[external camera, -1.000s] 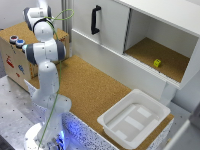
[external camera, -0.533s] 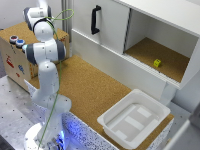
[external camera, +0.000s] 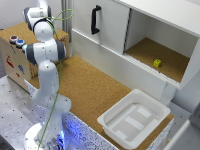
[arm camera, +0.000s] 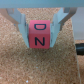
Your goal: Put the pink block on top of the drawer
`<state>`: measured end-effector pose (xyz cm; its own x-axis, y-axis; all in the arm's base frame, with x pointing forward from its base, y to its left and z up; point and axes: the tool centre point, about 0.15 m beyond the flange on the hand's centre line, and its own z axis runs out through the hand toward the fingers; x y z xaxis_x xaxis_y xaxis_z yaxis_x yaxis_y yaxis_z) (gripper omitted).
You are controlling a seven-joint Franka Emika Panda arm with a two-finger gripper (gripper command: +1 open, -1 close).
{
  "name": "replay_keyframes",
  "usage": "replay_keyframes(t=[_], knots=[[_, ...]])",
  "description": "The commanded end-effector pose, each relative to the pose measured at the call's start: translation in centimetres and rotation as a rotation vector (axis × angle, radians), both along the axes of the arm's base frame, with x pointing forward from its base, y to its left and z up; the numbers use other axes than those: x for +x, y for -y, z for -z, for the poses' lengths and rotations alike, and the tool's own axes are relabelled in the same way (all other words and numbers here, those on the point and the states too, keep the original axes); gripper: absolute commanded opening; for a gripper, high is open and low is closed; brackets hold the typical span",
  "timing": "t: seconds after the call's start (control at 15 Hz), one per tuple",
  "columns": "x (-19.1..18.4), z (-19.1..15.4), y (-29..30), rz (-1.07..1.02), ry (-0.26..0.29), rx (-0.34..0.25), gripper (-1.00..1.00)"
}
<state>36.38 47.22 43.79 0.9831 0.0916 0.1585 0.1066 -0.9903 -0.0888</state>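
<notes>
One pink block (arm camera: 39, 34) sits squarely between our gripper (arm camera: 40, 31) fingers, clenched by its side faces, letters D and N facing the wrist camera. It's a cube, so we see no long axis. Cork surface (arm camera: 45, 65) lies just beneath. In the exterior view the arm (external camera: 45, 50) reaches over the wooden drawer box (external camera: 15, 62) at far left; the hand itself we can't see there.

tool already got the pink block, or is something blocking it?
Probably yes. In the wrist view the pink block sits between the fingers of the tool, over bare cork with nothing in between. Whether the pads actually touch its sides, I cannot tell.
</notes>
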Motion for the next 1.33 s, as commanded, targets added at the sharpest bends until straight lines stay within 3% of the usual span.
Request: replay_keyframes(t=[0.0,0.13,0.2,0.53,0.87,1.27], knots=[[0.8,-1.0,-1.3,0.018,-0.079,-0.08,-1.0],[0.8,-1.0,-1.3,0.018,-0.079,-0.08,-1.0],[0.0,0.0,0.0,0.0,0.0,0.0,1.0],[0.4,-1.3,0.6,0.034,0.063,-0.019,1.0],[0.2,-4.5,-0.1,0.001,0.139,0.01,1.0],[-1.0,-10.7,-1.5,-0.264,0.27,0.056,1.0]])
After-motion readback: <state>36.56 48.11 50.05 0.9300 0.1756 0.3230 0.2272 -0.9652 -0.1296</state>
